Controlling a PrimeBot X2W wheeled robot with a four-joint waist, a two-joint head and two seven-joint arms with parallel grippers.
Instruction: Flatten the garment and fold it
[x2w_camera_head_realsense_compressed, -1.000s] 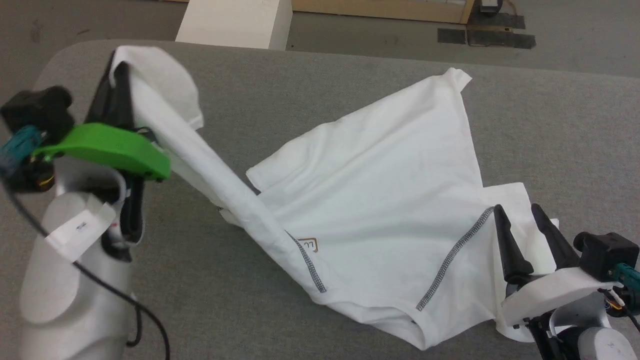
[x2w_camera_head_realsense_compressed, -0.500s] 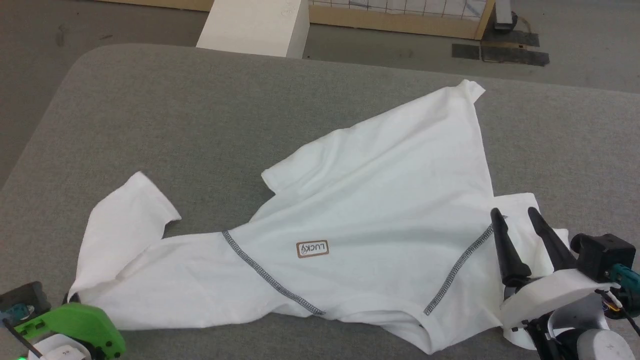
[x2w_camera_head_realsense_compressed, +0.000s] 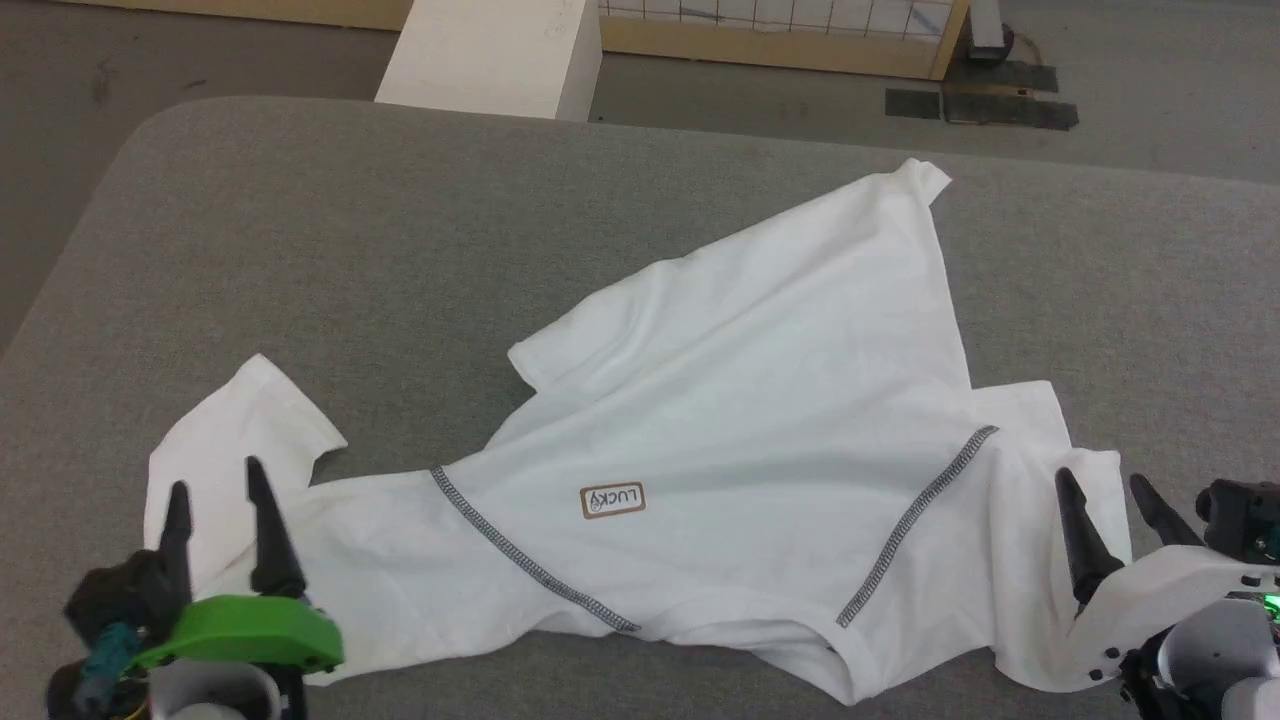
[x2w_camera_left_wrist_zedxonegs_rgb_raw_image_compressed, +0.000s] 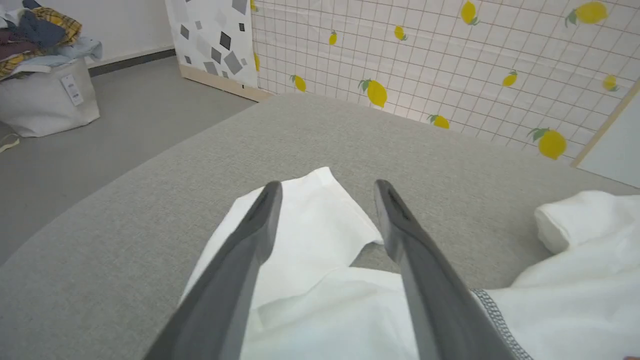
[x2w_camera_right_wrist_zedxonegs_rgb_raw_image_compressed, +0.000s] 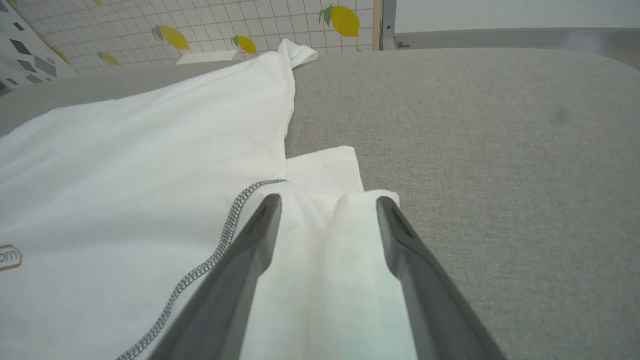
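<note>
- Though spread over the grey table (x2w_camera_head_realsense_compressed: 400, 230), nowhere near flat: garment (x2w_camera_head_realsense_compressed: 740, 400) slantwise across the middle, neck end at the near edge, hem corner (x2w_camera_head_realsense_compressed: 920, 180) pointing to the far side.
- Flattening step in hand, by the look of it; no fold begun.
- Left gripper (x2w_camera_head_realsense_compressed: 214, 475) over the near-left sleeve (x2w_camera_head_realsense_compressed: 230, 430), fingers spread, pinching nothing.
- Right gripper (x2w_camera_head_realsense_compressed: 1100, 477) over the near-right sleeve (x2w_camera_head_realsense_compressed: 1030, 420), fingers likewise apart, cloth beneath and between them, not clamped.
- Trouble spots: flap (x2w_camera_head_realsense_compressed: 545, 350) doubled back onto the body, and a raised ridge in the near-right sleeve.
- Next, most likely: close on a sleeve edge each side, draw outward, square the body up, then deal with that doubled flap.
- Calls for a low, shallow pinch: thin fabric only, not the table cover.
</note>
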